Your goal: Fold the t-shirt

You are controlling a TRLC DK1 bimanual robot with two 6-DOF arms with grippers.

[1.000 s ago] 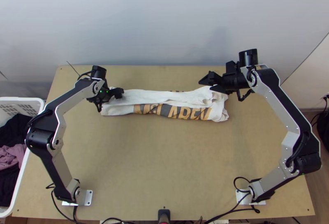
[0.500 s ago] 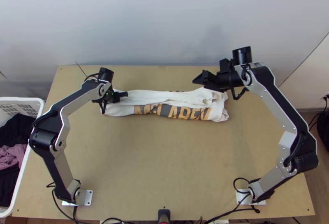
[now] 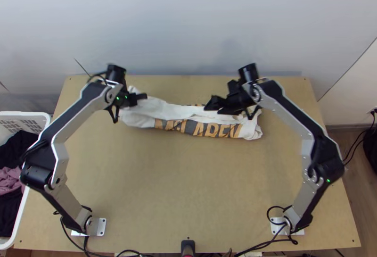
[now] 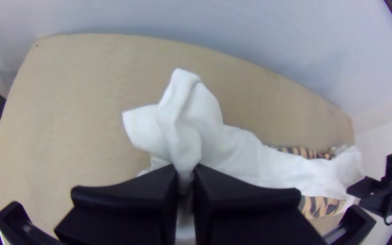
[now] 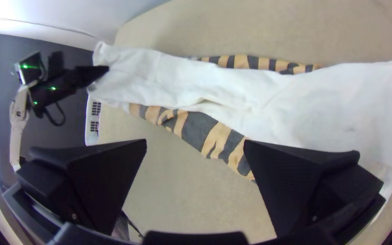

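The white t-shirt (image 3: 174,111) with a dark and orange print lies folded into a long strip across the table's far part. My left gripper (image 3: 141,98) is at the strip's left end; in the left wrist view the left gripper (image 4: 186,174) is shut on a raised, bunched piece of the white cloth (image 4: 187,131). Over the strip's right half hangs my right gripper (image 3: 212,105). In the right wrist view the right gripper (image 5: 196,149) stands open with its fingers wide apart, and the shirt (image 5: 232,90) lies beyond them, not held.
A white basket (image 3: 45,115) with dark and pink clothes stands beside the table's left edge. A pale wall (image 3: 188,26) rises behind the table's far edge. Bare wood (image 3: 188,186) stretches between the shirt and the arms' bases.
The right gripper has moved left, along above the strip. The left gripper has risen, and the shirt's left end has come up with it.
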